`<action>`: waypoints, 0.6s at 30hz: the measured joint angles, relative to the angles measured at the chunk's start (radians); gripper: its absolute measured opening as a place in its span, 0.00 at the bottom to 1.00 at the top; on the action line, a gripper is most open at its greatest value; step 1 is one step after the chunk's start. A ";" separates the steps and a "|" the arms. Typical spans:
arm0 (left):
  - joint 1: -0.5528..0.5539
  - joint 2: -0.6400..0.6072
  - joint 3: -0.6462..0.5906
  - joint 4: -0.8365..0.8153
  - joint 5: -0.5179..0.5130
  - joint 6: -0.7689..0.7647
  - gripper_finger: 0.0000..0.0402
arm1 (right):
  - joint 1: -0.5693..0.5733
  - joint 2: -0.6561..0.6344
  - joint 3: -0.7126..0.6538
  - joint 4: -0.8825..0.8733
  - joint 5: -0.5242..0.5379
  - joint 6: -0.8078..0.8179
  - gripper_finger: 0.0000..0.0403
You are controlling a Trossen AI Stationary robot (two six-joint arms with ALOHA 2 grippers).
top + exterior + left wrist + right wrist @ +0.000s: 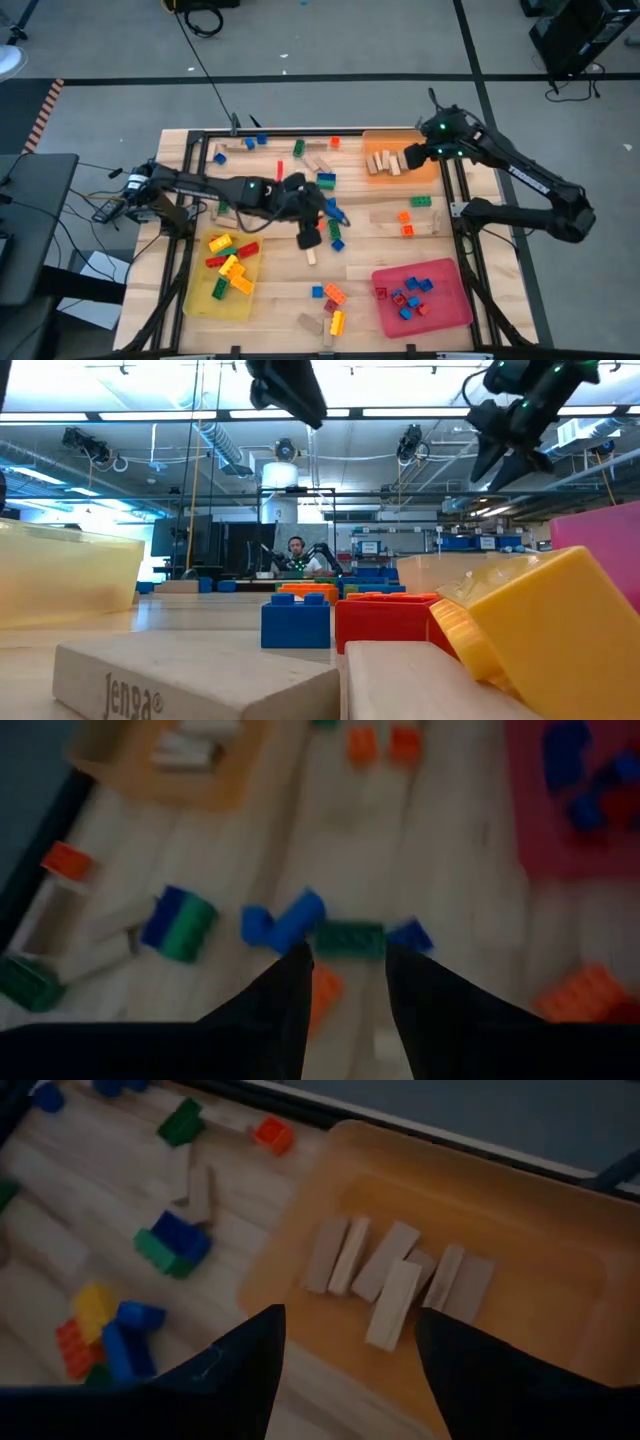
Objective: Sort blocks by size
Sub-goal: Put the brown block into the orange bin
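Sorting in progress. We see the right gripper [345,1345] above the orange tray [520,1230] at the bench's far right corner, jaws parted and empty — tan wooden pieces [395,1280] lie grouped there, presumably by size. The left gripper [345,965] hovers mid-bench over a green block [350,938], jaws apart, holding nothing — likely the next pick. Other blocks [330,295] lie scattered.

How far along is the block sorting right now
Partly done. The orange tray holds wooden blocks, the yellow tray yellow and red bricks, the pink tray small blue and red ones. The right gripper hangs open and empty above the orange tray; the left gripper hangs open over loose bricks mid-table. Many remain scattered.
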 joint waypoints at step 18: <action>-0.076 0.001 0.000 -0.005 0.005 -0.028 0.34 | 0.627 -0.158 0.000 0.042 0.182 0.235 0.46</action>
